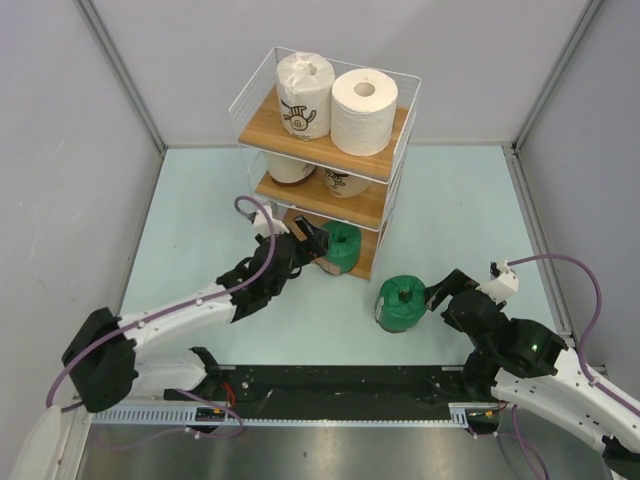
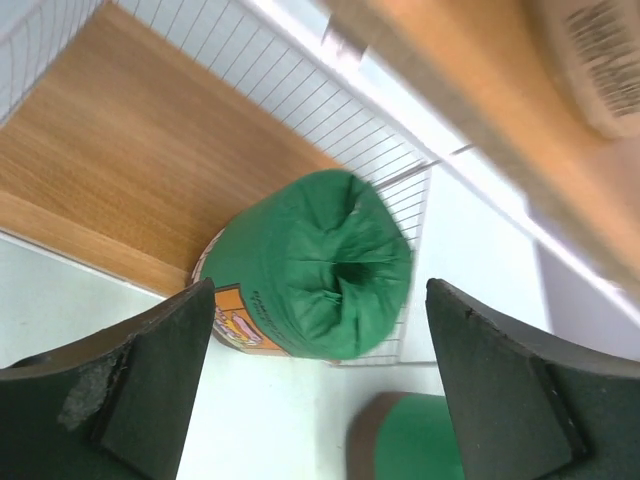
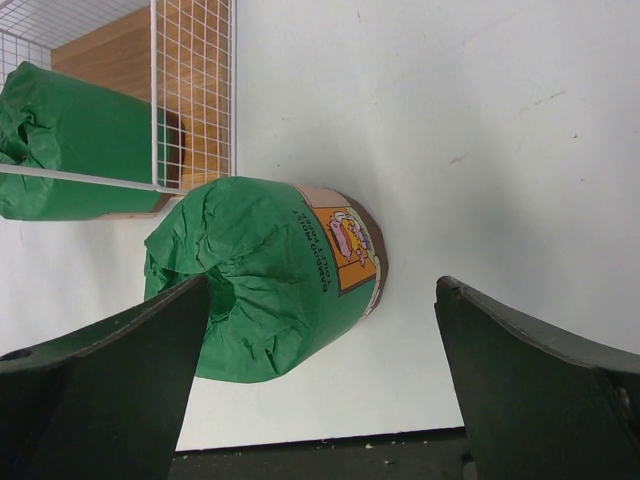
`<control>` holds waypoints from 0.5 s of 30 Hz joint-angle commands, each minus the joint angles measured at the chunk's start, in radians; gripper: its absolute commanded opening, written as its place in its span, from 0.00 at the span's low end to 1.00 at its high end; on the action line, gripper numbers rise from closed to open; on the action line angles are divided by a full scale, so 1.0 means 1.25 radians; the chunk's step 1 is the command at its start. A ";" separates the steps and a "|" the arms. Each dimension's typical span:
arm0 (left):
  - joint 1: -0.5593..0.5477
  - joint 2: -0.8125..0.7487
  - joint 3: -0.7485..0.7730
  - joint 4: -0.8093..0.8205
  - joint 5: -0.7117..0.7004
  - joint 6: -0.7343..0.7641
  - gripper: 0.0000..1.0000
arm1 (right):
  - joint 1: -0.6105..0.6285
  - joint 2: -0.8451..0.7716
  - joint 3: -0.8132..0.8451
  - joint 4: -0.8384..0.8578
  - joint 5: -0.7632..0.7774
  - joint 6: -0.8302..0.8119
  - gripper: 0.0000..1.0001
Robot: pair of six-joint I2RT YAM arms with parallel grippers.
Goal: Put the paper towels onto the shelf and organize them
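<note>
Both claws of yours gaped wide: left gripper (image 1: 303, 243) faced the green roll (image 1: 343, 245) on the shelf (image 1: 268, 122) bottom board, right gripper (image 1: 437, 295) faced the tabletop green roll (image 1: 402, 302).

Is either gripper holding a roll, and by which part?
Nothing is held: the open left gripper faces the shelved green roll, the open right gripper faces the loose green roll on the table.

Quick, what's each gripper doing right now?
Left gripper: open, empty, facing the shelved green roll.
Right gripper: open, empty, facing the other green roll.
</note>
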 commanded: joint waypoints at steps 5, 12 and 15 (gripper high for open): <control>-0.051 -0.181 -0.073 -0.061 0.021 0.021 0.91 | 0.004 0.000 0.001 -0.001 0.023 0.021 1.00; -0.321 -0.101 -0.001 -0.111 -0.078 0.054 0.91 | 0.001 -0.051 0.016 -0.001 0.039 0.017 0.99; -0.378 -0.015 0.025 -0.085 -0.069 0.031 0.91 | -0.001 -0.077 0.034 -0.002 0.047 0.008 0.99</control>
